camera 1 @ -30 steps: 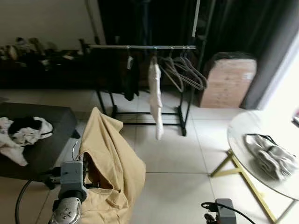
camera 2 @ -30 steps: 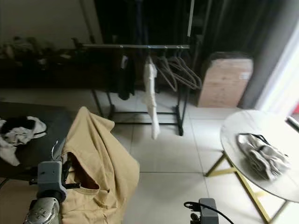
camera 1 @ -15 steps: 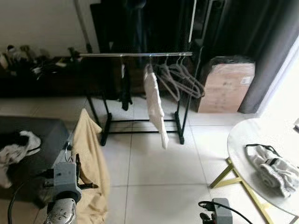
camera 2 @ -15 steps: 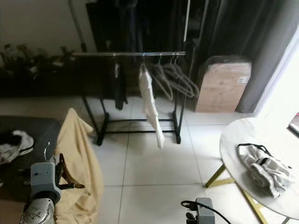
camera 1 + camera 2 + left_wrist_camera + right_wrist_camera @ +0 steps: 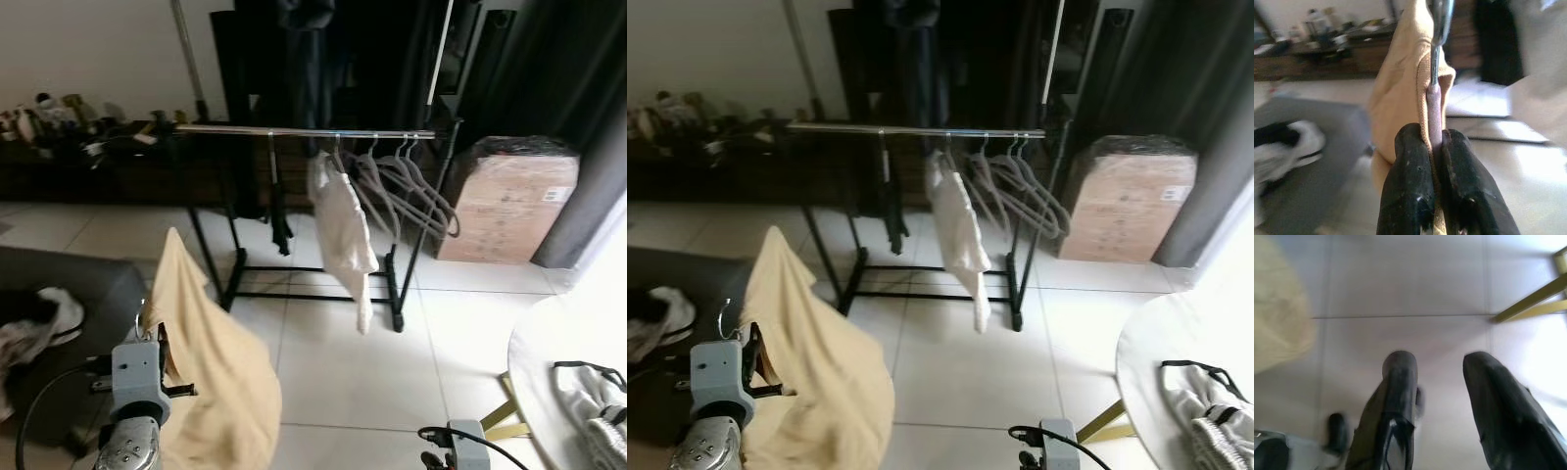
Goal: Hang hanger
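Tan garment (image 5: 211, 377) on hanger (image 5: 1436, 78), hanger neck clamped between the left gripper's (image 5: 1435, 147) fingers, held well short of the clothes rack (image 5: 304, 131). On the rack: white garment (image 5: 343, 230), empty hangers (image 5: 411, 191). Right gripper (image 5: 1442, 382): fingers spread, empty, above floor tiles (image 5: 1400, 284).

Home interior, living area. Evidence: white tiled floor (image 5: 343, 362); garment rack (image 5: 304, 131) with empty hangers (image 5: 411, 191); dark curtains (image 5: 549, 69) behind the rack; cluttered low shelf (image 5: 69, 117) left of the rack.
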